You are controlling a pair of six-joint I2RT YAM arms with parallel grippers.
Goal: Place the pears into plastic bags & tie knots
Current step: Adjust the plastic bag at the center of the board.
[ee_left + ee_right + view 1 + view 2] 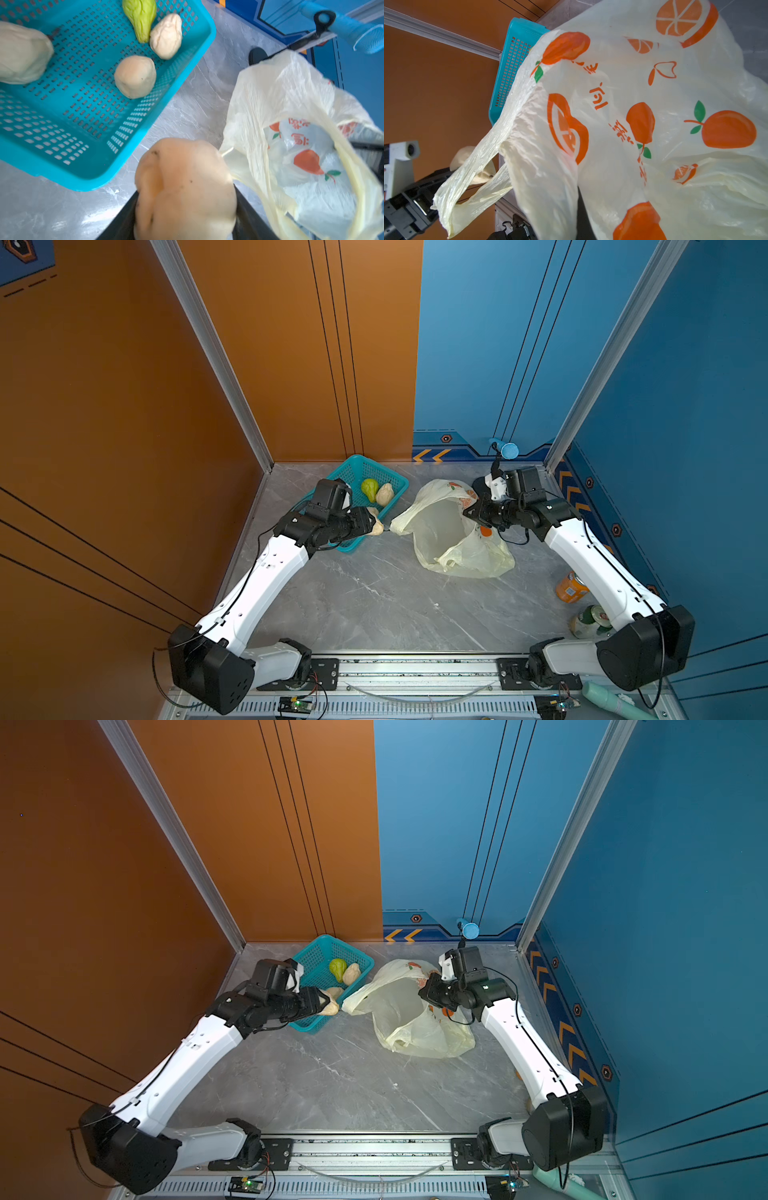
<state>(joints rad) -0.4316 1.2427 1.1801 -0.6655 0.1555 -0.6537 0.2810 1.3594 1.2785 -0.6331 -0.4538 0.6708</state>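
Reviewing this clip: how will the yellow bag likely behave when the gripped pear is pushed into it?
Probably floppy: the bag is thin and crumpled, sagging wherever the right gripper isn't lifting its rim. Likely light, so the pear could shove it across the smooth table instead of dropping in.

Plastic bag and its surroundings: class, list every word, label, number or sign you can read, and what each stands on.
No text can be quoted.
On the plastic bag: orange characters among fruit prints, turned and crumpled, not readable.
On the orange can: label too small.
On the green-and-white bottle: label too small.
On the blue wall: yellow chevron arrows, no words.
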